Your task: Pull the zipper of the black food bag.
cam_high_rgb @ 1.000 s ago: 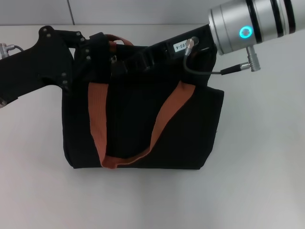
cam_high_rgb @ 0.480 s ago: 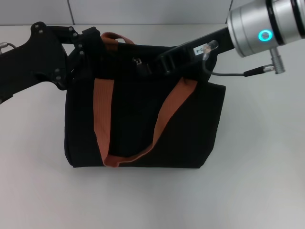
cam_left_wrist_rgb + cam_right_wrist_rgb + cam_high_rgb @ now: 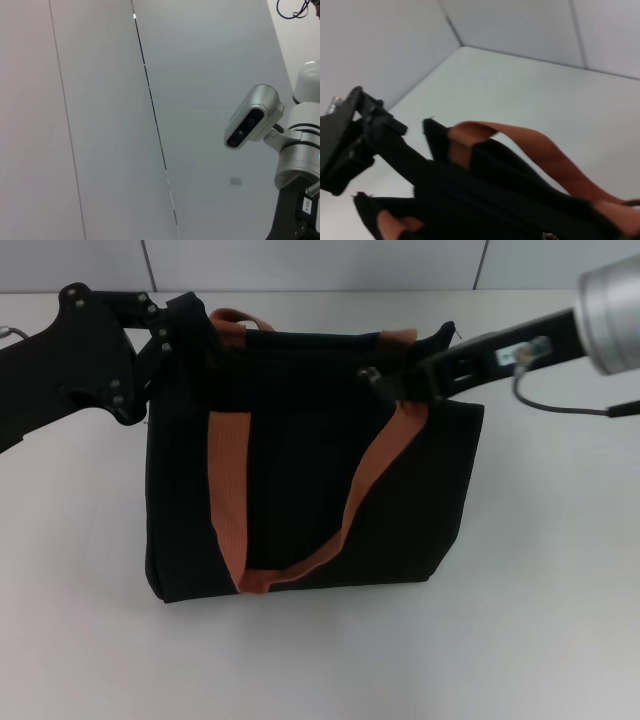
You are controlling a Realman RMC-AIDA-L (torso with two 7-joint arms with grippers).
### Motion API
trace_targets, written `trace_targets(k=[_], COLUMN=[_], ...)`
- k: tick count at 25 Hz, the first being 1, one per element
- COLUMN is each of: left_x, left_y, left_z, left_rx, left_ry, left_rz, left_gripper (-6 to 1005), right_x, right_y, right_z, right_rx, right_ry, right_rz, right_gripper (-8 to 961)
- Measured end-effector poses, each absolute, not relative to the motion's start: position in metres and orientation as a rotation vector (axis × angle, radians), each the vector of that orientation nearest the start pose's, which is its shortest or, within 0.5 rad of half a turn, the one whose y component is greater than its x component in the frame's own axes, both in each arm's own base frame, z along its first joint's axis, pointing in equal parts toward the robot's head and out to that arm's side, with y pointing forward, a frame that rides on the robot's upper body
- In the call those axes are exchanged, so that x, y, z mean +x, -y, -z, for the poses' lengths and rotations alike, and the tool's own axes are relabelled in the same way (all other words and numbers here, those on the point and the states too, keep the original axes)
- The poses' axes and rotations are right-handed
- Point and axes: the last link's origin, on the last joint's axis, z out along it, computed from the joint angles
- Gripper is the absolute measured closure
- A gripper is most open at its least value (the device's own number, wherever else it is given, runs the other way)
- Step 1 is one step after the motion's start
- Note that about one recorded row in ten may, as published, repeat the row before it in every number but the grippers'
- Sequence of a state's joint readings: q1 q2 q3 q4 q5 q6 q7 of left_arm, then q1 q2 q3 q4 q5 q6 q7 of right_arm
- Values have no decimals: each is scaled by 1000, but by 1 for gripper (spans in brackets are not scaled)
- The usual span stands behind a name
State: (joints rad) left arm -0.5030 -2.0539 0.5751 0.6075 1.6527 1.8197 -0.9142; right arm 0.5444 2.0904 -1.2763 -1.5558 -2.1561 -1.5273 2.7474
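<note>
The black food bag [image 3: 300, 490] stands on the white table with its orange-brown handles [image 3: 226, 490] hanging down the front. My left gripper [image 3: 186, 336] is at the bag's upper left corner and is shut on the fabric there. My right gripper [image 3: 393, 383] sits on the bag's top edge near the right end, shut on the zipper [image 3: 372, 373], whose small silver tab shows just left of the fingers. The right wrist view looks along the bag's top [image 3: 485, 200], with the silver tab [image 3: 548, 236] at the picture's edge and the left gripper [image 3: 375, 135] at the far corner.
The white table [image 3: 540, 620] spreads out all around the bag, with a pale wall [image 3: 320, 262] behind it. The left wrist view shows that wall and the robot's right arm with its wrist camera [image 3: 252, 122].
My right gripper has travelled right along the bag's top edge, from near the left end almost to the right end, taking the silver tab with it. The bag has shifted slightly right.
</note>
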Motion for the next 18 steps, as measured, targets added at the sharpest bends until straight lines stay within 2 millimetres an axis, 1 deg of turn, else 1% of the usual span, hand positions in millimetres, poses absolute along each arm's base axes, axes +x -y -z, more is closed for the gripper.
trace_targets(k=[4, 6, 7, 10, 11, 12, 13, 14, 15, 16, 17, 18], left_x=[-235, -236, -236, -236, -236, -236, -237, -237, -237, -238, -238, -238], left_y=[-319, -319, -319, -319, -319, -319, -319, -319, -319, -318, -318, -318], left_z=[-52, -52, -52, -52, -52, -52, -52, -52, -52, -52, -52, -52], left_rx=[-2408, -2407, -2407, -2407, -2407, -2407, -2407, -2407, -2407, -2407, -2407, -2409], left_ry=[-70, -67, -66, -61, -59, -59, -55, -55, -52, -42, -42, -34], left_rz=[1137, 1138, 1138, 1138, 1139, 1139, 1139, 1139, 1140, 1141, 1141, 1143], left_gripper=[976, 976, 976, 976, 976, 976, 975, 975, 975, 975, 975, 975], right_x=[117, 122, 122, 124, 128, 130, 130, 136, 139, 151, 151, 157], right_y=[-337, -333, -333, -330, -330, -330, -330, -330, -330, -327, -327, -324], right_z=[-44, -52, -52, -56, -62, -65, -65, -70, -74, -81, -81, -84], right_rx=[-2594, -2588, -2588, -2646, -2674, -2678, -2678, -2678, -2673, -2651, -2651, -2633], right_ry=[-1143, -1145, -1145, -1139, -1117, -1097, -1097, -1061, -1015, -924, -924, -875], right_rz=[-269, -319, -319, -463, -614, -692, -692, -805, -926, -1160, -1160, -1274], right_gripper=[950, 950, 950, 949, 949, 932, 915, 898, 882, 865, 848, 831])
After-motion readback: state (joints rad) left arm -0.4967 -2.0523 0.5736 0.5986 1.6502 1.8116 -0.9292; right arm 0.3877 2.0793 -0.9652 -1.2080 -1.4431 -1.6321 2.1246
